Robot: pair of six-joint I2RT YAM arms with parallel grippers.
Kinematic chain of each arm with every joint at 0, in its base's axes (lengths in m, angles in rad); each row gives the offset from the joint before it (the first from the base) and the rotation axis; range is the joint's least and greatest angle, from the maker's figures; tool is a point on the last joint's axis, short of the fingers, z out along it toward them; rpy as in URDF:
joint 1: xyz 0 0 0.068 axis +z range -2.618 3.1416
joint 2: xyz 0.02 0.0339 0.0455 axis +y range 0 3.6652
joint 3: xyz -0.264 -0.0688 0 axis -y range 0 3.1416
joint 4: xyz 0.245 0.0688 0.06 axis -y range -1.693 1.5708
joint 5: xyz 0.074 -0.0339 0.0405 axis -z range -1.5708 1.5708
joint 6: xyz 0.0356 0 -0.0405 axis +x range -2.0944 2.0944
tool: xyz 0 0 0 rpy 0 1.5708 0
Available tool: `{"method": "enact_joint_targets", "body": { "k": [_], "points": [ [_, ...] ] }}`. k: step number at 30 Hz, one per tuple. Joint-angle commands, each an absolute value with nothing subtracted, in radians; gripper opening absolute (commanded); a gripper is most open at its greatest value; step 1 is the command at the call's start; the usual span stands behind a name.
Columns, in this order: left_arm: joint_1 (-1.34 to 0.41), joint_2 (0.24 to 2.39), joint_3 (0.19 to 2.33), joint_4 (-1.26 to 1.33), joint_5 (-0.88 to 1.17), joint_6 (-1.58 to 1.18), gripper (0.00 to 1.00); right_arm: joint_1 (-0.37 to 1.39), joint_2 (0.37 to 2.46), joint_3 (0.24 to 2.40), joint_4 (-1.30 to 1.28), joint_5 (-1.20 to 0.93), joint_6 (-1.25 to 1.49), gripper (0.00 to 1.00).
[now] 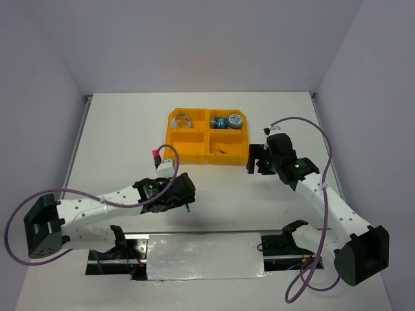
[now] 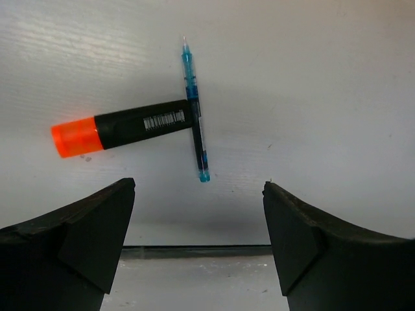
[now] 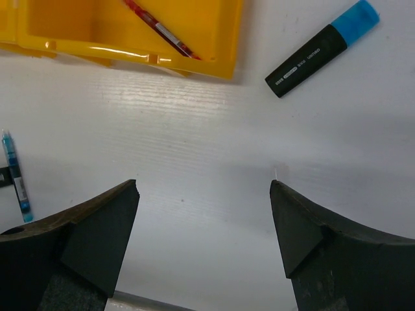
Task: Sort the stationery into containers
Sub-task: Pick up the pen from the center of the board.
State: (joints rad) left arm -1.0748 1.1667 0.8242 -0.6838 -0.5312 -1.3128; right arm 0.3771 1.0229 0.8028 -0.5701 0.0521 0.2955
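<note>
Tray: the orange plastic four-compartment tray (image 1: 188, 148) sits mid-table beyond both arms. I take it as the sorting target.
Already in: a silvery ring (image 1: 183, 120) in the far-left cell, blue-grey tape rolls (image 1: 227, 121) in the far-right, a thin red pen (image 3: 162, 29) lying slantwise in the near-right. The near-left cell looks bare.
Loose, my left: a black marker with an orange cap (image 2: 123, 126) lies flat on the table. A thin blue pen (image 2: 194, 116) lies across its butt end, touching it.
Loose, my right: a black marker with a blue cap (image 3: 322, 48) on the table near the tray's corner.
Left gripper (image 2: 198, 194): jaws wide apart and empty, poised above the crossed pair. I judge it is spread to straddle one of them, and the overlap could spoil a clean pinch.
Right gripper (image 3: 204, 188): jaws apart, nothing between them, over table near the tray.
Hard to see: a pink-capped item (image 1: 155, 155) by the left arm's cable is partly masked. The blue-capped marker is hidden in the top view. I cannot count the tape rolls.
</note>
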Motion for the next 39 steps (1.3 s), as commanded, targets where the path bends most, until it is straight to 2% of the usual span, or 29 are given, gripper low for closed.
{"method": "enact_joint_targets", "body": {
  "k": [1,4,5,12,16,22,30,31,34,39],
  "points": [
    [-1.088,1.252,0.842,-0.649,-0.503,-1.42,0.92,0.377,0.997,0.828,-0.586,0.11,0.31,0.89],
    [-1.104,1.328,0.856,-0.641,-0.494,-1.462,0.89,0.376,0.973,0.807,-0.565,0.108,0.318,0.89],
    [-1.111,1.345,0.857,-0.634,-0.492,-1.469,0.85,0.376,0.962,0.798,-0.548,0.094,0.316,0.89],
    [-1.112,1.479,0.903,-0.658,-0.524,-1.54,0.79,0.376,0.928,0.787,-0.538,0.032,0.31,0.88],
    [-1.103,1.531,0.949,-0.687,-0.552,-1.543,0.7,0.376,0.902,0.781,-0.538,0.029,0.308,0.88],
    [-1.074,1.609,1.005,-0.727,-0.549,-1.537,0.63,0.376,0.868,0.775,-0.534,0.012,0.31,0.87],
    [-1.045,1.658,1.003,-0.727,-0.543,-1.543,0.61,0.376,0.847,0.762,-0.515,0.005,0.307,0.87],
    [-1.045,1.66,0.997,-0.726,-0.546,-1.548,0.58,0.376,0.847,0.759,-0.509,0.005,0.305,0.88],
    [-1.042,1.674,0.988,-0.706,-0.535,-1.537,0.57,0.376,0.857,0.762,-0.508,-0.011,0.304,0.87],
    [-1.042,1.686,0.977,-0.677,-0.512,-1.528,0.41,0.376,0.864,0.764,-0.506,-0.014,0.304,0.87]
  ]
}}
